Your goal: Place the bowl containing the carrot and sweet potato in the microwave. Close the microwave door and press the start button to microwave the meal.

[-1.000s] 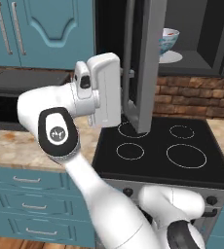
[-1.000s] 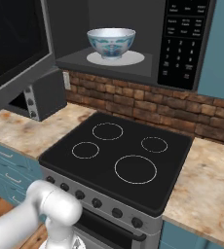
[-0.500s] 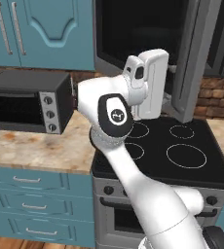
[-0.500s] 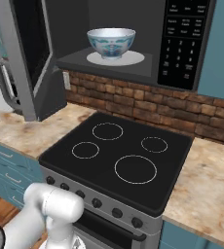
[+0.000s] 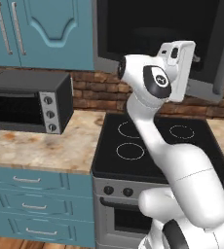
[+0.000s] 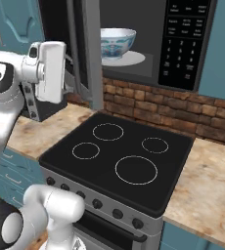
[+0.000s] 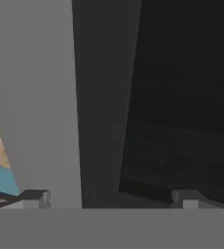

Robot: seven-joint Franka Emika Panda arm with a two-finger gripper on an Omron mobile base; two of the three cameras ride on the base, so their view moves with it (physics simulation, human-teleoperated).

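Observation:
The bowl (image 6: 117,43), pale with blue and red pattern, sits on the white turntable plate (image 6: 133,59) inside the microwave (image 6: 185,46). The bowl's wall hides the carrot and sweet potato. The microwave door (image 6: 88,53) stands about half closed, edge-on in the right base view. My gripper (image 6: 69,73) is open against the door's outer face, just left of it. From the hand, the grey frame and dark window of the door (image 7: 104,107) are very close, with the gripper (image 7: 109,198) holding nothing. Seen from the left base, the hand covers part of the door (image 5: 209,90).
A black stove top (image 6: 122,154) lies below the microwave. A small black toaster oven (image 5: 28,102) stands on the stone counter (image 5: 41,151) to the left. Teal cabinets (image 5: 41,29) hang above it. More counter (image 6: 207,190) runs to the stove's right.
The microwave door has swung from wide open to about half closed. My hand has travelled right along with it, staying against its outer face. The bowl has not moved.

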